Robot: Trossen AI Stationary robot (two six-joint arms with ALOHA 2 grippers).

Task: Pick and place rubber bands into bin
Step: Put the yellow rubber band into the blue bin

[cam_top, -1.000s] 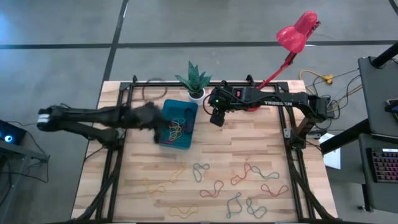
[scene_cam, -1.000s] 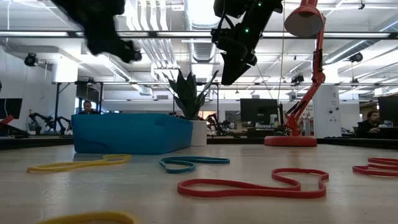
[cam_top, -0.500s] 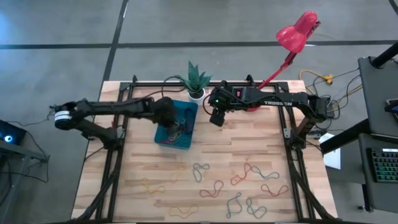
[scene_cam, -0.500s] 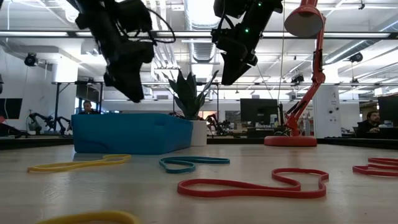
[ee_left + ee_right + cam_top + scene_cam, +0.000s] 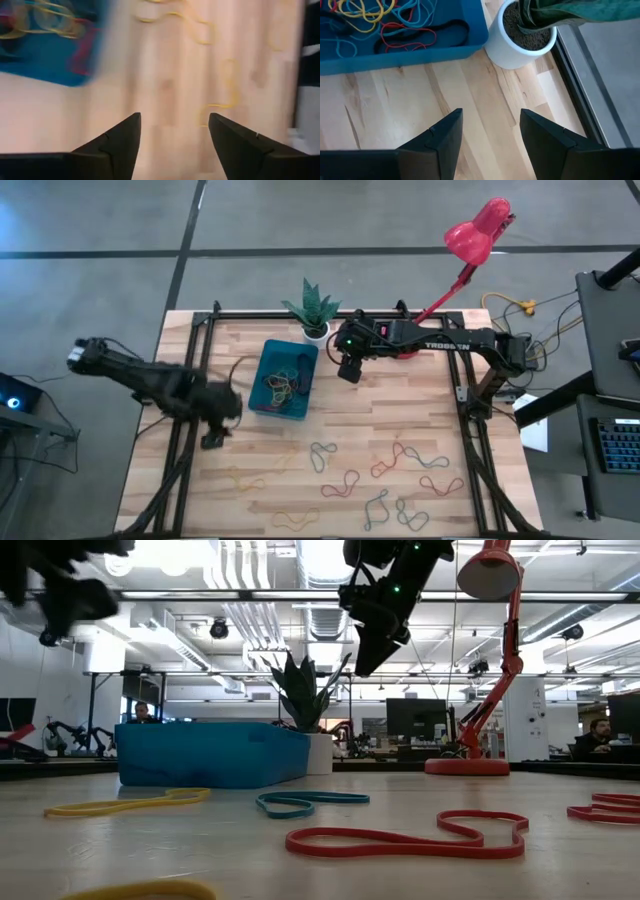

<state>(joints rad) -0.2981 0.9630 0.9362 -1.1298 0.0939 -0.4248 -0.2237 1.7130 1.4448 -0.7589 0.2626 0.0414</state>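
Note:
The teal-blue bin (image 5: 283, 380) stands left of the table's middle with several yellow, red and teal rubber bands inside (image 5: 380, 25). More rubber bands (image 5: 345, 480) lie loose on the near half of the table. My left gripper (image 5: 212, 440) is open and empty above the wood, near-left of the bin; its wrist view (image 5: 172, 117) shows the bin's corner (image 5: 45, 45) and yellow bands (image 5: 220, 90) on the table. My right gripper (image 5: 347, 372) hangs open and empty in the air right of the bin (image 5: 490, 112).
A white pot with a green plant (image 5: 314, 315) stands just beyond the bin's far right corner. A red desk lamp (image 5: 470, 250) stands at the far right. Black frame rails (image 5: 195, 380) run along the table's left and right sides.
My left gripper swung over the bin, then drew back fast toward the table's near left corner and now hangs over bare wood beside the bin. Its fingers show open now. My right arm has kept still.

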